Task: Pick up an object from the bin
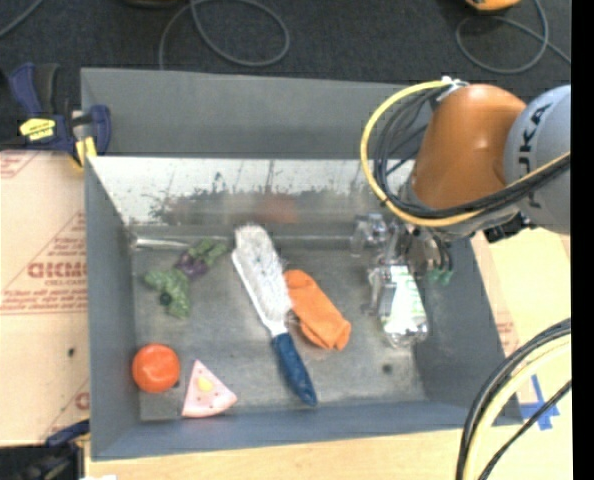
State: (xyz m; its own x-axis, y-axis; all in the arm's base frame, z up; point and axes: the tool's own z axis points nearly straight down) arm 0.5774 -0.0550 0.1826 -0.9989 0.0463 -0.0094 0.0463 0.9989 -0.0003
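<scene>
- Bin (177,183): grey metal, open at the top, with a flat floor that carries all the loose things. The brush is taken as the landmark for every position below.
- Arm (462,148): enters from the right of the brush, with an orange cover and looped cables at the wrist, and stands above the right part of the bin.
- Brush (267,293): white bristle head and blue handle, lying flat near the middle of the floor. The head points to the far wall and the handle to the near wall.
- Gripper (392,263): well to the right of the brush head, lowered to the floor at the far end of the clear packet. Whether it is released or clenched cannot be told.
- Orange cloth (319,313): crumpled, just to the right of the brush and touching its neck.
- Clear packet (405,316): transparent plastic with white and green print, right of the brush beyond the orange cloth, near the right wall. It lies directly below the gripper; a grasp cannot be confirmed.
- Green sprig (172,288): plastic leaves with a purple part, left of the brush head, apart from it.
- Orange ball (156,367): round, well to the left of the brush handle, near the left wall.
- Pink wedge (205,392): triangular, left of the handle tip, just beside the orange ball.
</scene>
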